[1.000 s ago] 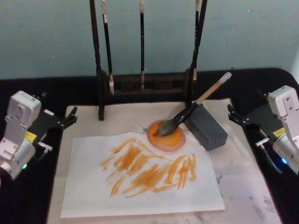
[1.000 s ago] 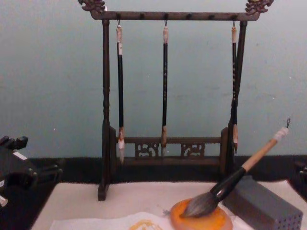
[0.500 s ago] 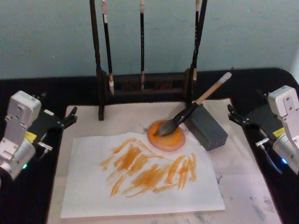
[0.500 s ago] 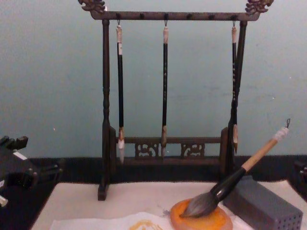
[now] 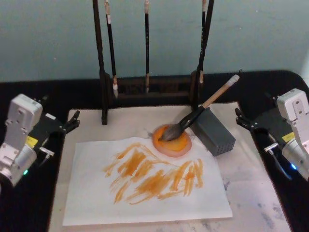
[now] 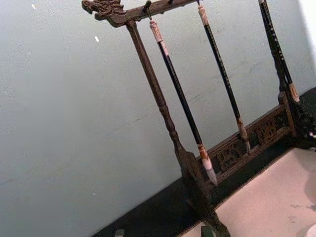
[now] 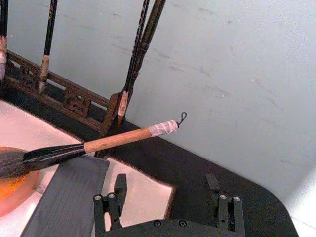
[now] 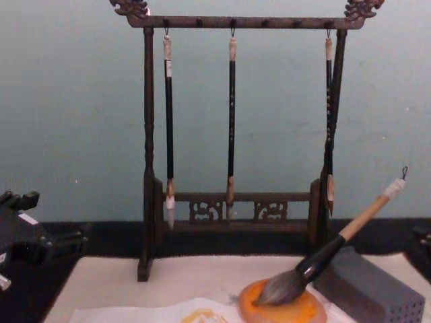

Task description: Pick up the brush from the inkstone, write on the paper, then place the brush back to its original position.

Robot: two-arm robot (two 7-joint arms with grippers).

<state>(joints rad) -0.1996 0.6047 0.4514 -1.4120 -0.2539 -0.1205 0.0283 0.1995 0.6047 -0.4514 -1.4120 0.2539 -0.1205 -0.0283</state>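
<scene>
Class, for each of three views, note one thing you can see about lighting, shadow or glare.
Head view: soft light; no hard-edged shadow around the grey rectangular block on the beige mat. Chest view: the dark wooden brush stand stands as a silhouette against the evenly lit pale wall. Right wrist view: the mat glares almost white beside the round glossy orange inkstone.

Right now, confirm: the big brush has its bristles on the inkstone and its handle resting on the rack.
No. The brush has its bristles on the inkstone, but its handle rests on the grey block, not the rack, as the head view shows.
</scene>
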